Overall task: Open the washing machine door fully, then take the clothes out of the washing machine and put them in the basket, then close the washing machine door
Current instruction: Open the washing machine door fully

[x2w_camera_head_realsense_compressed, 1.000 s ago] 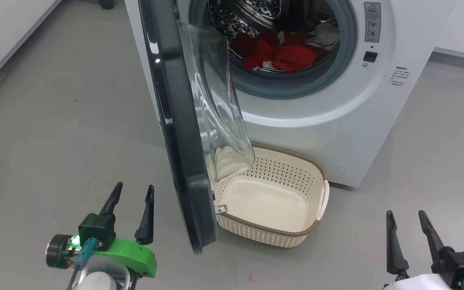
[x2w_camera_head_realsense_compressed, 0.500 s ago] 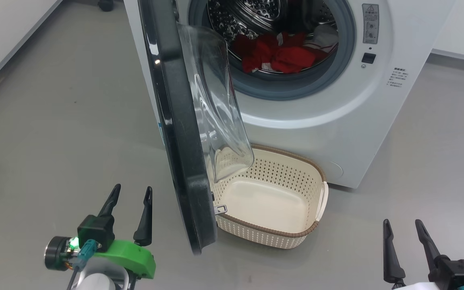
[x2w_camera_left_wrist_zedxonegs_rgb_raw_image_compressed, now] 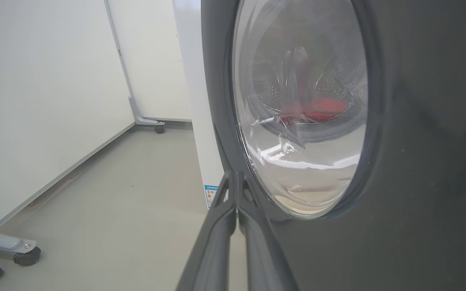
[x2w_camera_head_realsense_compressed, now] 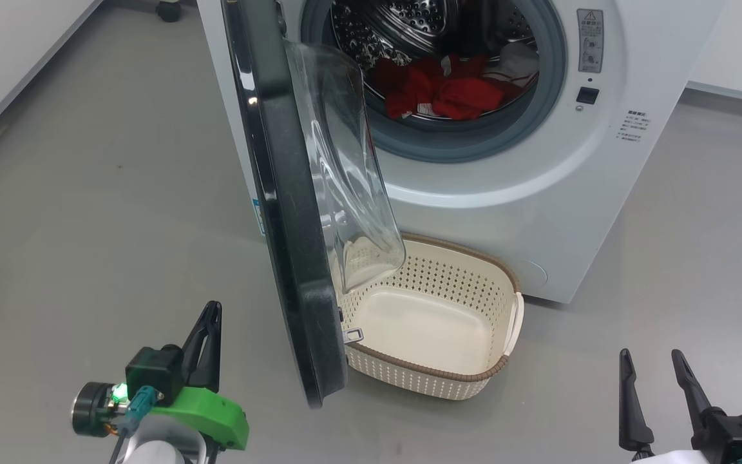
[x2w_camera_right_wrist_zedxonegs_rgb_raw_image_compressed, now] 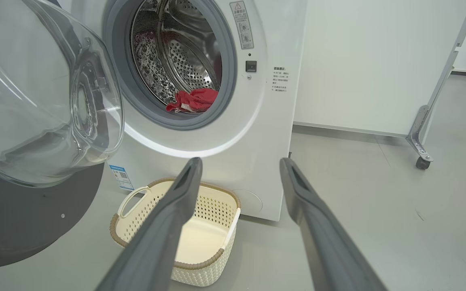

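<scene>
Door-open step isn't finished. The big round washing machine door with the glossy black ring and bulging clear glass bowl (x2w_camera_head_realsense_compressed: 287,225) stands roughly square to the front of the big white front-loading washing machine (x2w_camera_head_realsense_compressed: 506,187). Its free edge points at the robot, and the bowl hangs above the left end of the small cream perforated plastic basket with the brown rim (x2w_camera_head_realsense_compressed: 467,376). Basket sits on the grey floor (x2w_camera_head_realsense_compressed: 87,193) just in front of the washer, nothing in it. The bright red clothes with white trim (x2w_camera_head_realsense_compressed: 448,90) lie at the bottom of the steel drum, behind the grey rubber seal (x2w_camera_head_realsense_compressed: 461,138). Left gripper (x2w_camera_head_realsense_compressed: 212,309) is low on the door's outer side, fingers clenched tip to tip on nothing and aimed at the ring's lower part; near it, but contact I can't tell. Right gripper (x2w_camera_head_realsense_compressed: 650,357) is low right, well apart from everything, fingers spread and holding nothing. My read: the door has to swing toward the robot's left, so a push on the outer face would close it. Left arm should hook round the free edge and pull, or get out of the swing path. Load the black ring, not the glass, near the free edge for leverage, and follow the hinge arc. Risks: fingers sliding on the gloss, the door rebounding. Leave the clothes until the opening is clear.
</scene>
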You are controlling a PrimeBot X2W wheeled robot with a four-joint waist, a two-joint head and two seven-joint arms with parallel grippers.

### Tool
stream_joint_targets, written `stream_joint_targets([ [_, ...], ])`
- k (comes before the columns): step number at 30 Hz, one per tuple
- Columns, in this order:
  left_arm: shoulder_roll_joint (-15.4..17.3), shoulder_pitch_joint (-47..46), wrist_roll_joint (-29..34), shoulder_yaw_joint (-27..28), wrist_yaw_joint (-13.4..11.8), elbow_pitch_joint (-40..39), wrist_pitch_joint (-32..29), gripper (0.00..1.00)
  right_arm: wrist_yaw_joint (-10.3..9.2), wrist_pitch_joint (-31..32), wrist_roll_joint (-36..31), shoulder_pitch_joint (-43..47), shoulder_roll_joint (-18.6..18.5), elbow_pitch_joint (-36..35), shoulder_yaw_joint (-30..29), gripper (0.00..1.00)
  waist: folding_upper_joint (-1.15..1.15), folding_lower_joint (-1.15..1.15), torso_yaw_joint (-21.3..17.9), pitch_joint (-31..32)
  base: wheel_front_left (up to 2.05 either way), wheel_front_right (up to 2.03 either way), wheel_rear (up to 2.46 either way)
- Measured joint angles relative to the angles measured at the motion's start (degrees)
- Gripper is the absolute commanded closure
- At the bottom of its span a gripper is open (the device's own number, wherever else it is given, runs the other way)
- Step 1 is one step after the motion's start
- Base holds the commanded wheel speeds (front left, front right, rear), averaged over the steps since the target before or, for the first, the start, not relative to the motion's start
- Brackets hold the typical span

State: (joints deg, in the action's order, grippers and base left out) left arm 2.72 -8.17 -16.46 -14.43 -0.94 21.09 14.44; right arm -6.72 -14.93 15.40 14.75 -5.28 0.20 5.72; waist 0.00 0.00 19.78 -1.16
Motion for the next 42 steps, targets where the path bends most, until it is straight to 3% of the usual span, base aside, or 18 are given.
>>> stream_joint_targets([
  [11, -0.1, -0.1, 0.3, 1.9, -0.2, -4.6, 0.0, 1.00, 0.08, 0.0, -0.5, 0.2, 0.5, -0.2, -0.6, 0.00, 0.00, 0.00, 0.1, 0.1, 0.00, 0.00, 0.00],
  [22, -0.1, -5.2, 2.8, 4.5, -0.8, -22.3, 0.3, 1.00, 0.11, 0.0, -1.1, 0.2, 1.1, -0.6, -1.3, 0.00, 0.00, 0.00, 0.7, 0.2, 0.00, 0.00, 0.00],
  [27, -0.2, -6.0, 4.0, 0.4, 1.4, -31.0, 0.3, 1.00, 0.20, 0.0, -1.4, 0.2, 1.4, -0.6, -1.4, 0.00, 0.00, 0.00, 0.9, 0.5, 0.00, 0.00, 0.00],
  [34, -0.1, -4.9, 2.7, -9.9, 6.5, -34.4, -0.2, 1.00, 0.73, 0.0, -1.4, 0.2, 1.6, -0.5, -1.6, 0.00, 0.00, 0.00, 1.0, 0.7, 0.00, 0.00, 0.00],
  [42, 0.1, -0.1, -2.8, -20.5, 7.4, -34.8, -7.4, 1.00, 1.12, 0.0, -1.5, 0.2, 1.8, -0.2, -1.6, 0.00, 0.00, 0.00, 0.8, 0.6, 0.00, 0.00, 0.00],
])
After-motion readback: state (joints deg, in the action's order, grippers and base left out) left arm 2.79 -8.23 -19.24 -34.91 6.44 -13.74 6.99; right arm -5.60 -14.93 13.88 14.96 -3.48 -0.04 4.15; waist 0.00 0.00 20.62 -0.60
